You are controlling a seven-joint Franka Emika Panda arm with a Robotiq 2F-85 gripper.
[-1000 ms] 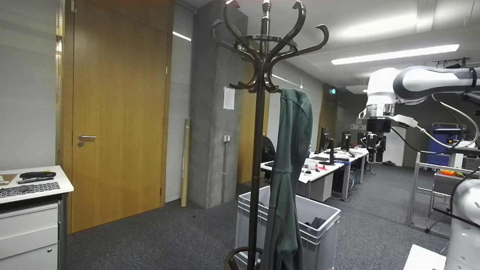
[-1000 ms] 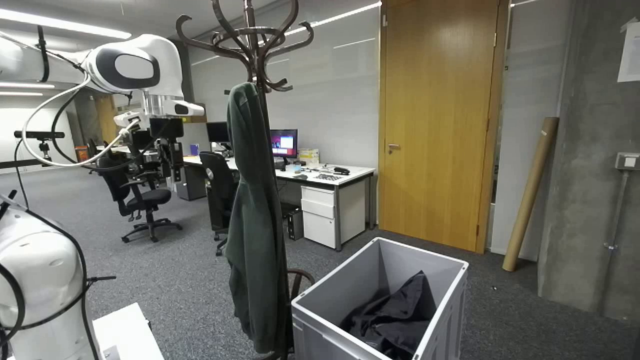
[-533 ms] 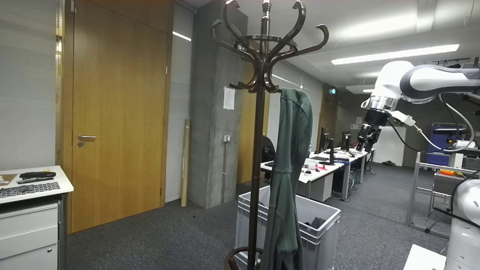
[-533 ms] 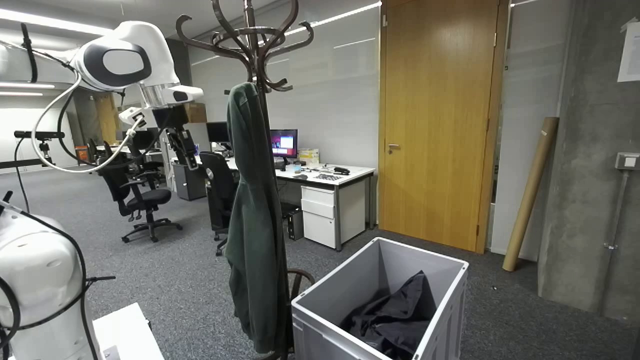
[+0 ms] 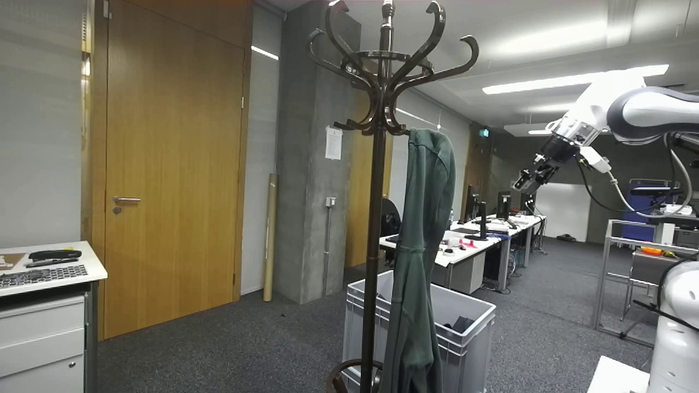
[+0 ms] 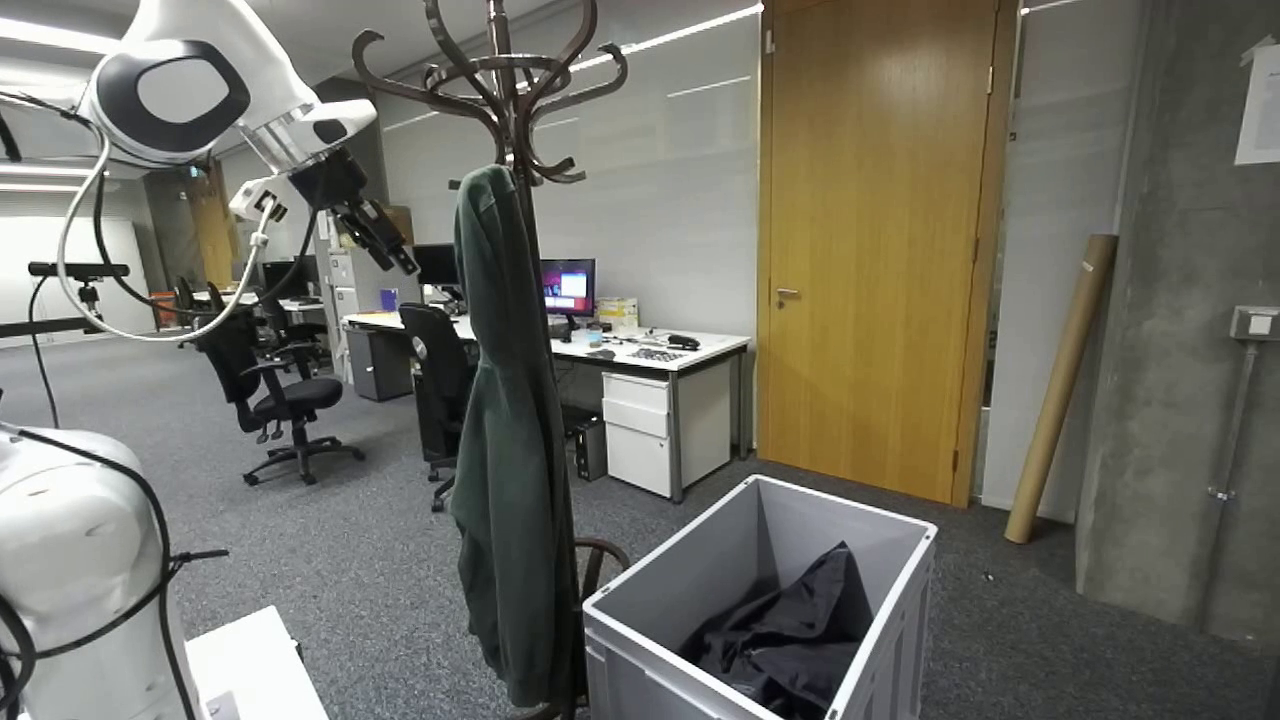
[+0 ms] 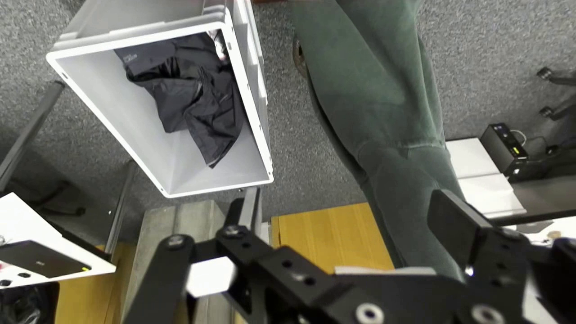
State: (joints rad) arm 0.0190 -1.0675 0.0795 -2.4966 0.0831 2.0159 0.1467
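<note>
My gripper (image 7: 348, 202) stands open with nothing between its fingers (image 7: 454, 225). In both exterior views it hangs apart from the coat stand, tilted towards it, as the gripper (image 5: 525, 183) and the gripper (image 6: 402, 262) show. Nearest to it is a dark green garment (image 6: 510, 440), hanging from a lower hook of the dark brown coat stand (image 5: 377, 218). The wrist view has this garment (image 7: 382, 99) running down behind the right finger, some way off. Beside the stand's foot is a grey crate (image 6: 665, 690) with crumpled black cloth (image 6: 790, 640) inside, also seen as black cloth (image 7: 198, 99) from above.
Curved hooks (image 6: 500, 80) spread out at the stand's top. Behind are desks (image 5: 475, 245), office chairs (image 6: 290, 400) and a white drawer unit (image 6: 640, 430). A cardboard tube (image 6: 1062, 390) leans near the concrete pillar (image 6: 1180, 400). A metal frame (image 5: 606, 273) stands behind the arm.
The wrist has tilted from pointing straight down to slanting towards the coat stand, and the gripper has risen. Its jaws have stayed open. Garment, stand and crate have not moved.
</note>
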